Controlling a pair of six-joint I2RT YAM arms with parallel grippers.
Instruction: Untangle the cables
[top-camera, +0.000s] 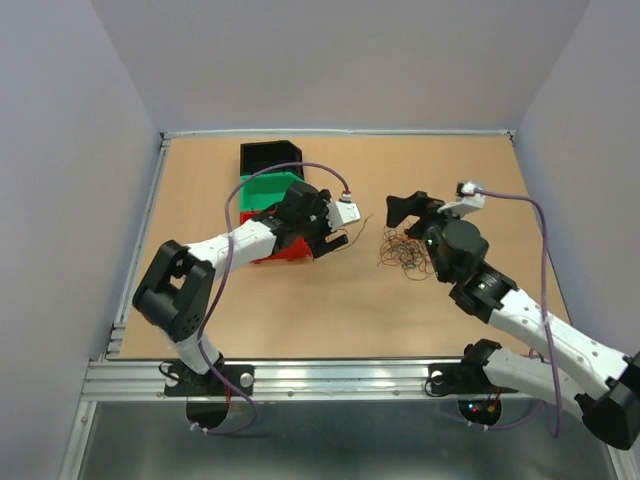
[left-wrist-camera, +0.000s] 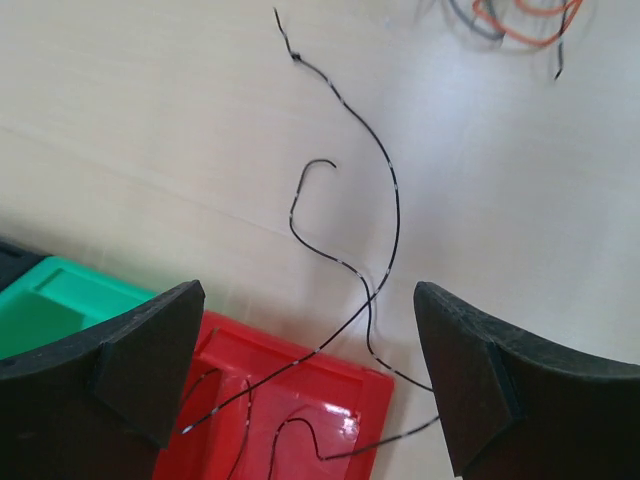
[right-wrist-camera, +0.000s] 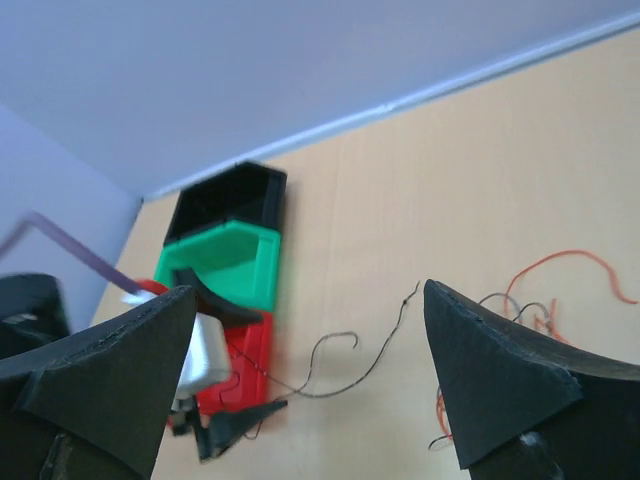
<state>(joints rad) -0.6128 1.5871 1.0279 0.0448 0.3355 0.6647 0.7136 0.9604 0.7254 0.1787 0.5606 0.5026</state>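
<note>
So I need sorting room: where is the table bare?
Bare: the near strip in front of the red plastic bin and the tangled thin-wire bunch; the far strip right of the black bin. Crowded: between bin and bunch.

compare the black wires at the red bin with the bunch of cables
The black wires are a few loose strands that are easy to trace; the bunch is many strands knotted together. The black wires are one colour; the bunch mixes orange, red and dark strands. The black wires run partly into the red bin; the bunch lies wholly on the table. Both are hair-thin.
</note>
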